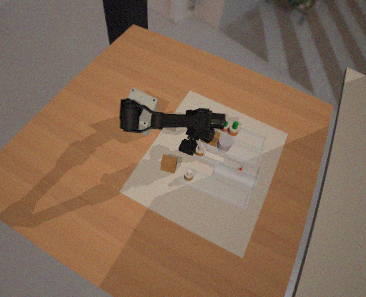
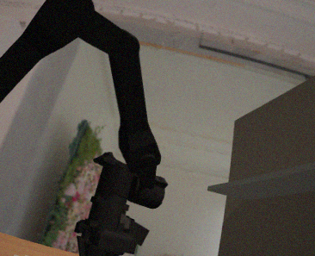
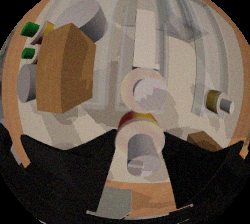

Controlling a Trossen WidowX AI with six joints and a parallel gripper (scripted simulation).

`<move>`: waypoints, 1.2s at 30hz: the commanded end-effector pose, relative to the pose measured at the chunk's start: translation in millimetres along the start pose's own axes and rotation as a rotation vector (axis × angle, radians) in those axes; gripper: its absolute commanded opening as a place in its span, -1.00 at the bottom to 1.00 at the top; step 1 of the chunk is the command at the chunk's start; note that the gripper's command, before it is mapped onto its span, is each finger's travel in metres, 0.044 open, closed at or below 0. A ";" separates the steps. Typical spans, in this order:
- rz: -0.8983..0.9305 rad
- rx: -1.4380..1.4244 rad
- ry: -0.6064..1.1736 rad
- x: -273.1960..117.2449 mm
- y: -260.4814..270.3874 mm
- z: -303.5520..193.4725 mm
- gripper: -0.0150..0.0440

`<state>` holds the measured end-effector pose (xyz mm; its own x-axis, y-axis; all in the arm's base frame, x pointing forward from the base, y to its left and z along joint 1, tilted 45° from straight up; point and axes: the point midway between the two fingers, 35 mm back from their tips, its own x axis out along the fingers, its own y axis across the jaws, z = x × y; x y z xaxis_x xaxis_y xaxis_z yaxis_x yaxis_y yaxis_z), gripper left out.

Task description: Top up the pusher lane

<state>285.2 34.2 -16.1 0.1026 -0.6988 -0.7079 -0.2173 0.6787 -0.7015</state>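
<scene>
My gripper (image 3: 139, 135) (image 1: 195, 142) is shut on a jar (image 3: 144, 159) with a pale cap, white shoulder and red and yellow band. In the exterior view only the gripper's body shows; its fingertips are out of frame. The lane jar (image 3: 150, 92) (image 1: 200, 150), with a similar pale cap and white shoulder, stands at the front part of the sprung lane (image 3: 146, 37) (image 1: 221, 159). The held jar is just in front of it in the wrist view; whether they touch, and how high the held jar's base is, cannot be told. The low front stop is hidden.
A tall brown block (image 3: 60, 70) and a grey cylinder (image 3: 92, 20) (image 1: 225, 143) stand left of the lane in the wrist view, with green-capped jars (image 3: 30, 29) (image 1: 234, 127) beyond. Another jar (image 3: 213, 101) (image 1: 188, 175) and a brown block (image 3: 203, 140) (image 1: 169, 163) stand right.
</scene>
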 end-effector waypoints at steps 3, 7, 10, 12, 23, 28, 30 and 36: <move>0.002 0.012 -0.021 -2.8 -0.8 10.2 -0.49; 0.002 0.012 -0.021 -2.9 -0.8 11.9 -0.49; 0.002 0.012 -0.021 -3.0 -0.8 13.2 -0.49; 0.002 0.012 -0.021 -3.0 -0.8 14.1 -0.49; 0.002 0.012 -0.021 -3.4 -0.9 18.7 -0.49; 0.002 0.012 -0.021 -3.7 -1.0 20.8 -0.49; 0.002 0.012 -0.021 -3.8 -1.0 21.7 -0.49; 0.002 0.012 -0.021 -4.0 -1.0 24.2 -0.49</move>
<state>298.6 37.5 -16.8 0.0987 -0.6991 -0.7082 -0.2184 0.6791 -0.7008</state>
